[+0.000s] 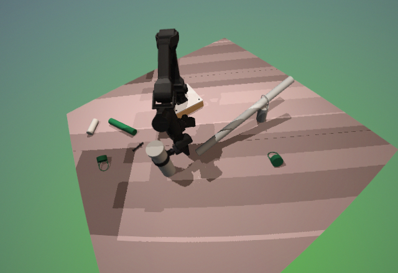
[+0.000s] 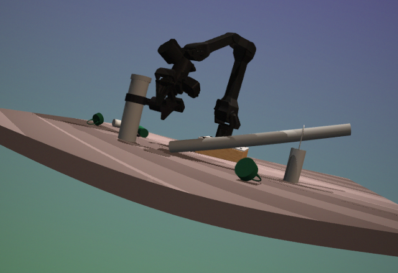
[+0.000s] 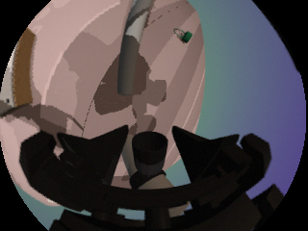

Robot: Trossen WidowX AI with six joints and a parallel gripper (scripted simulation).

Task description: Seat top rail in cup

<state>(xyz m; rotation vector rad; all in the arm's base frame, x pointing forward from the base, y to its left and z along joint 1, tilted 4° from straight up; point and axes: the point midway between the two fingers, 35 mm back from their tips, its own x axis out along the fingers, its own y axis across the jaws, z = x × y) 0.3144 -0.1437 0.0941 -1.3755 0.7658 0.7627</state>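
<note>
The grey post (image 1: 168,169) (image 2: 130,119) stands upright with the black brace band (image 1: 161,160) (image 2: 136,98) high on it, below the post cap (image 2: 140,78). The dark rail-end cup (image 3: 150,148) hangs off the band's inner side. My gripper (image 2: 166,110) (image 3: 150,128) is open, one finger on each side of the cup, with gaps beside it in the wrist view. The rail (image 1: 237,124) (image 2: 257,140) (image 3: 131,63) slopes through the thin loop on the short post (image 1: 262,115) (image 2: 294,165). Its lower end is near the table, below and apart from the cup and fingers.
A wooden box (image 1: 193,107) (image 2: 224,154) lies behind the rail. A green cap (image 1: 276,160) (image 2: 245,169) (image 3: 187,37) lies in front of it. Left are another green cap (image 1: 101,158) (image 2: 98,119), a green tube (image 1: 122,126), a white tube (image 1: 92,126) and a bolt (image 1: 137,147).
</note>
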